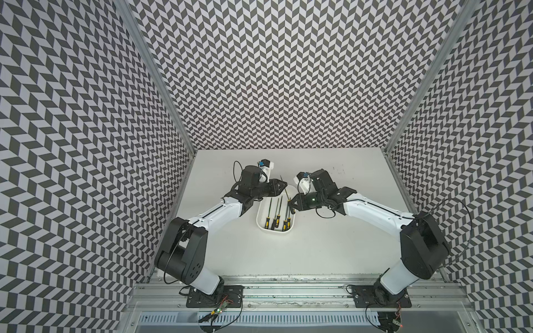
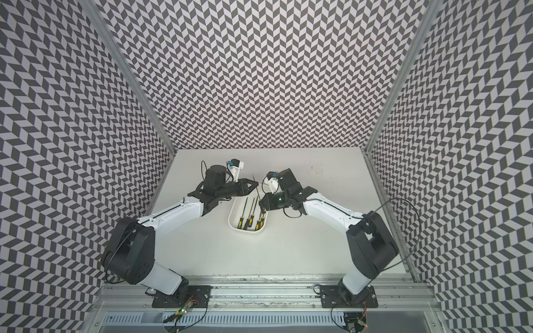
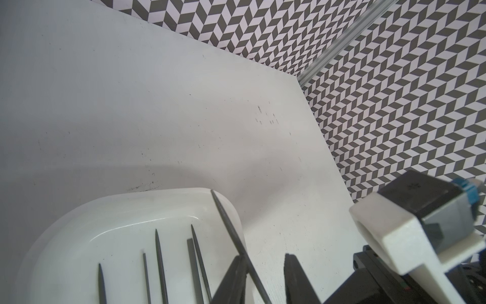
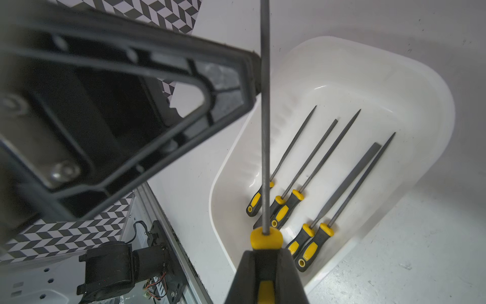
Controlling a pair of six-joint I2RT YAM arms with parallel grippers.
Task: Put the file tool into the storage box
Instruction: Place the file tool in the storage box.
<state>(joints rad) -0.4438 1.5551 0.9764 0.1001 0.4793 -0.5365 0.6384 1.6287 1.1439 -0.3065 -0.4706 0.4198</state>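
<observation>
1. Over on the left, the left tool (image 3: 264,256) hangs by the far end of the storage box (image 4: 420,79). Its jaws are set narrow with a gap showing, and the file tool (image 4: 265,131) runs its shaft between them, touching one finger only.
2. Mid-scene, the box sits on the worktop (image 1: 317,253). Five files (image 4: 328,158) lie side by side inside, handles at the near end.
3. On the right, the right tool (image 4: 265,254) is clamped on the file tool's yellow-and-black handle. It holds the file above the box, tip reaching past the far rim.
4. I'd judge this the placing step, with the shaft being steadied. Next, the file needs swinging in line with the others, then lowering level and letting go.
</observation>
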